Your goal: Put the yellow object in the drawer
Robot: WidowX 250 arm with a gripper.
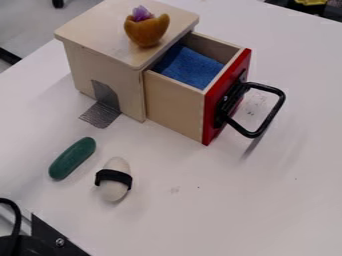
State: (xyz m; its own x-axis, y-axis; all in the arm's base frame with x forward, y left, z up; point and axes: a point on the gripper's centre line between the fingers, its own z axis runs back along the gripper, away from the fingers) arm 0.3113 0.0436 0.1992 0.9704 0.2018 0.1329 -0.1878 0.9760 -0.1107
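The yellow cup [147, 35], 11 o'clock from the open drawer [175, 105], likely needed grasping next; whether the gripper was closed could not be told.

My view: slanting down, fairly near
It faces one side of the pale wooden box [100, 57] and its red-fronted drawer [175, 107].
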